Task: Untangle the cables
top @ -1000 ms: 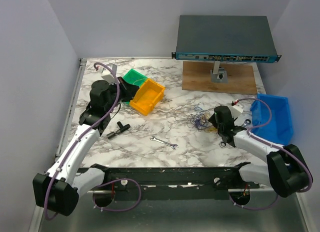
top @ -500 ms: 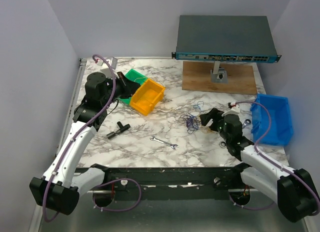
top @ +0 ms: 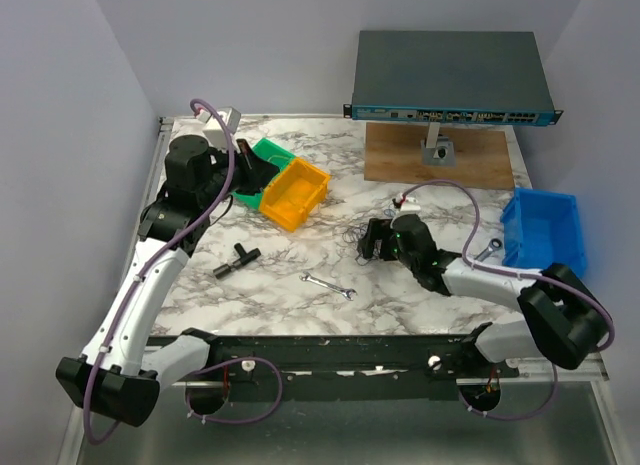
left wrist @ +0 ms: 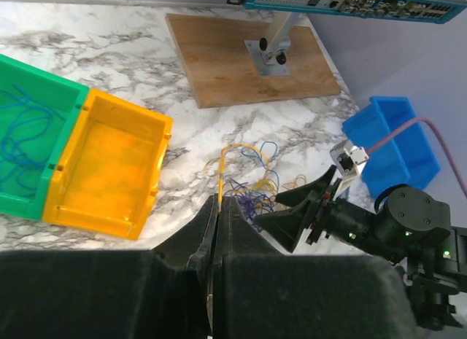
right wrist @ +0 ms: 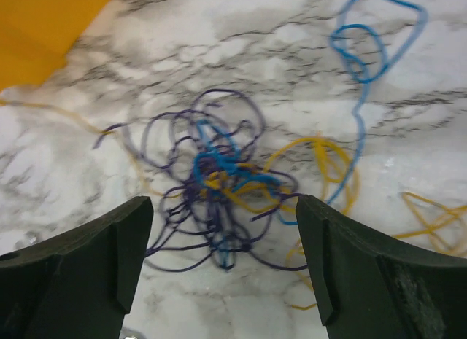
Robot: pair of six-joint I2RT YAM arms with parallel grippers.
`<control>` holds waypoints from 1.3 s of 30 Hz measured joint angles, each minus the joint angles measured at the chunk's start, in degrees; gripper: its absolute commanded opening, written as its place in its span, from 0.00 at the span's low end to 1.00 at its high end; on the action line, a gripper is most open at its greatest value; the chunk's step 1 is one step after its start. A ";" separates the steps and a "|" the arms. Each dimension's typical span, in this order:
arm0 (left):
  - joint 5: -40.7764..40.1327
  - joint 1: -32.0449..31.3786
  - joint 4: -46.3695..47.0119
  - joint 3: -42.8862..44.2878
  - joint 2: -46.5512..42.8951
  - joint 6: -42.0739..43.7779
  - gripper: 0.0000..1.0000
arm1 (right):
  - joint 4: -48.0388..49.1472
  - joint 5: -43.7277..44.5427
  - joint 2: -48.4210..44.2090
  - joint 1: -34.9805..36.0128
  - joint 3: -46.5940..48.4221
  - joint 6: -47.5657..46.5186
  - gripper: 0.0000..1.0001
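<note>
Cables (right wrist: 219, 186) lie bunched on the marble table (top: 270, 285), between the yellow bin (top: 297, 190) and the blue bin (top: 545, 235). Only the left wrist view shows the left gripper (left wrist: 219, 206) pinching one yellow wire. The right gripper (right wrist: 222, 208) is spread wide over the bunch. Pale grey walls (top: 60, 135) stand around.

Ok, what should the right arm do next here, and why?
Probably lower the right gripper and close its open fingers on the purple knot seen between them. The left gripper is shut on a yellow cable running back into that bunch, so pinning the knot should let the yellow strand pull free.
</note>
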 measured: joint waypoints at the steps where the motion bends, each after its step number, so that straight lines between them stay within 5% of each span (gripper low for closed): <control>1: -0.35 0.00 -0.09 -0.09 -0.28 0.46 0.00 | -1.20 2.91 1.51 0.94 1.57 0.20 0.85; 9: -10.97 1.46 -1.16 -4.63 -6.71 4.20 0.00 | -14.12 26.01 9.99 0.76 8.26 7.96 0.56; 17: -24.30 8.09 -1.27 -10.21 -14.99 1.66 0.00 | -20.06 31.12 0.85 -11.58 3.13 18.67 0.43; 23: -22.64 9.05 -0.52 -10.64 -12.72 0.74 0.00 | -18.40 32.22 -11.21 -12.24 -3.08 20.37 0.37; 29: -13.25 9.09 0.59 -10.64 -8.28 1.11 0.00 | -15.85 29.24 -9.53 -12.24 -3.26 17.68 0.36; 39: -8.90 9.09 0.63 -3.41 -7.98 0.52 0.00 | -13.73 25.22 -8.07 -12.24 -3.23 14.71 0.33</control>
